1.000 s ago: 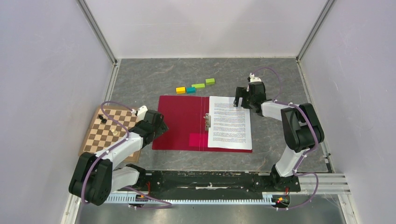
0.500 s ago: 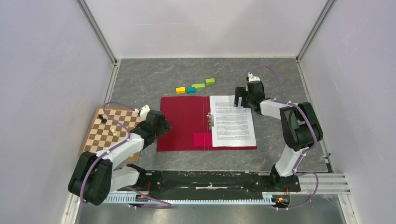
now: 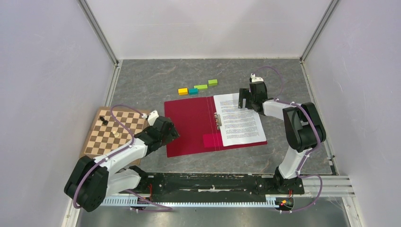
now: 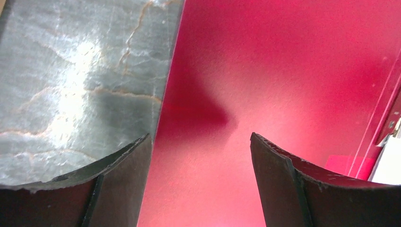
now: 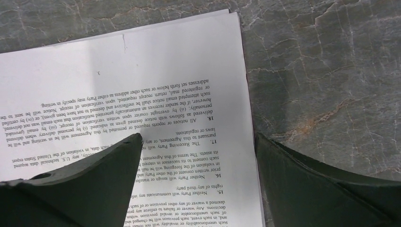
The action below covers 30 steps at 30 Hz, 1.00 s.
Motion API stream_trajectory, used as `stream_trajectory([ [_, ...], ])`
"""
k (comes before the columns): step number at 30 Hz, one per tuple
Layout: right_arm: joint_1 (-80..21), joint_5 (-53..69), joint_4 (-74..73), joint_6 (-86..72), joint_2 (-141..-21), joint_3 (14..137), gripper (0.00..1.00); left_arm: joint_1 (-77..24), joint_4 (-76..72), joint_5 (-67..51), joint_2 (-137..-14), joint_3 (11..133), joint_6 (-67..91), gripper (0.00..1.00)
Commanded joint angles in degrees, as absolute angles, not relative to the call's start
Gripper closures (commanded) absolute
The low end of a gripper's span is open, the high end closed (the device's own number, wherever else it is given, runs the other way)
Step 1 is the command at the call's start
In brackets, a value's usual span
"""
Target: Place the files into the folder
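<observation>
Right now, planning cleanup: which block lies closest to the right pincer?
The short green block at the row's right end; the long green block, teal block and yellow block sit farther left.

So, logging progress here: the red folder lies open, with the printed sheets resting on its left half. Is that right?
Not quite. The red folder does lie open, but the printed sheets rest on its right half, beyond the metal clip and under the right gripper. The top external view shows this.
</observation>
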State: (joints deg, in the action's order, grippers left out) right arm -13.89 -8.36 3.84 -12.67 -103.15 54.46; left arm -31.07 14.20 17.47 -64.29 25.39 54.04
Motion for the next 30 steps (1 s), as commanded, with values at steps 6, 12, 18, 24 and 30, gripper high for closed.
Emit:
stream_trajectory([
  [6, -13.7, -12.9, -2.7, -11.7, -103.5, 59.4, 0.07, -31.6, 26.4, 21.2, -57.9, 32.3, 50.9, 0.17],
  [12, -13.3, -15.8, -6.4, -12.2, -100.5, 60.9, 0.07, -32.1, 23.5, 13.0, -59.7, 35.5, 46.8, 0.27],
  [18, -16.8, -16.4, -9.9, -12.1, -95.1, 60.8, 0.1, -35.2, 18.3, 8.7, -65.0, 33.9, 50.4, 0.51],
  [24, -28.7, -19.3, -15.1, -11.1, -92.5, 63.7, 0.19, -36.7, 15.5, 8.9, -69.1, 32.2, 54.0, 0.61],
  [30, -40.1, -22.8, -20.8, -10.1, -94.1, 69.4, 0.31, -36.7, 14.3, 10.4, -70.5, 30.6, 56.5, 0.63],
])
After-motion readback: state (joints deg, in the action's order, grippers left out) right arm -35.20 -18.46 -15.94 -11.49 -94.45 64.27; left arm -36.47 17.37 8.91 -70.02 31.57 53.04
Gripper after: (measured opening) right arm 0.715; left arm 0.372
